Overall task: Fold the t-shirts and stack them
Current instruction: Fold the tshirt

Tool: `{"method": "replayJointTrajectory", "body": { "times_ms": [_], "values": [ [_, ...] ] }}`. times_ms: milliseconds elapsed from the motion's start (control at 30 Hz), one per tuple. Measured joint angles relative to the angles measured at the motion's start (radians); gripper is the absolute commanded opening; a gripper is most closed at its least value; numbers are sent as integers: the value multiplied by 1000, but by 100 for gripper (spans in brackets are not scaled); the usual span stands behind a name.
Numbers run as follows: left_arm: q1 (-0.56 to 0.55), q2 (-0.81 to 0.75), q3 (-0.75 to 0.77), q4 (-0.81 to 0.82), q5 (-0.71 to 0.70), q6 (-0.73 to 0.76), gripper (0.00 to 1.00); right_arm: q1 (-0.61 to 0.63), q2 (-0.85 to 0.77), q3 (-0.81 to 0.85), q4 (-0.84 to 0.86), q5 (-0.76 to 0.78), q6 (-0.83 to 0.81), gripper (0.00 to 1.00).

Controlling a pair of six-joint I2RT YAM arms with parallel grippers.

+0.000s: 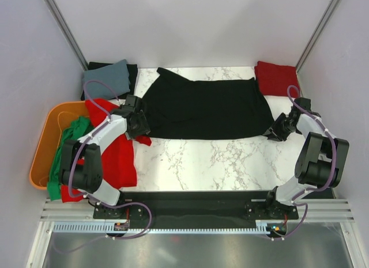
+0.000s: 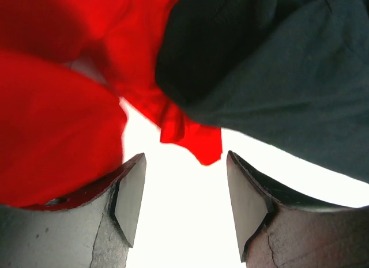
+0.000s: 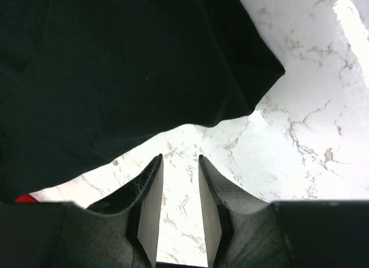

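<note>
The left gripper (image 2: 184,184) is hovering low at the left edge of the black t-shirt (image 1: 207,109), its jaws standing wide apart and gripping nothing. A tip of the loose red shirt (image 1: 118,155) is poking toward the gap without lying between the fingers. Across the table (image 1: 196,164), the right gripper (image 3: 180,178) is sitting just off the same shirt's near right corner, its jaws parted by a narrow gap and likewise empty, with bare marble showing between them.

The black t-shirt is lying flat in the middle of the table between the two arms. It is spread as a wide band and is apparently only partly folded, too broad yet for a pile.

Further out, finished work is showing in the far corners. A folded grey-blue shirt (image 1: 106,78) is resting on a dark folded shirt (image 1: 131,71) at the far left, and a folded red shirt (image 1: 275,78) is lying alone at the far right.

Unfolded garments are waiting on the left. The loose red shirt is sprawling beside the left arm, and a green shirt (image 1: 72,138) is draping out of the orange tub (image 1: 43,141).

By this look the job is standing roughly at its midpoint. The black t-shirt is needing further folds, two shirts are lying untouched, and the folded pieces are not yet gathered into one stack.
</note>
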Motion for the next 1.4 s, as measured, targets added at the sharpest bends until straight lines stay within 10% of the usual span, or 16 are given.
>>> {"method": "replayJointTrajectory", "body": {
  "times_ms": [333, 467, 667, 1133, 1400],
  "values": [
    [2, 138, 39, 105, -42, 1, 56, 0, 94, 10, 36, 27, 1, 35],
    [8, 211, 85, 140, -59, 7, 26, 0, 107, 29, 40, 33, 3, 33],
    [11, 237, 154, 135, -62, 18, 11, 0, 113, 44, 46, 32, 5, 25],
    [11, -44, 367, -53, -79, 42, 9, -14, -48, 215, -69, -5, 14, 12],
    [12, -364, 125, -139, -64, -11, 17, -56, -253, -76, -98, 13, 6, 8]
  ]
}}
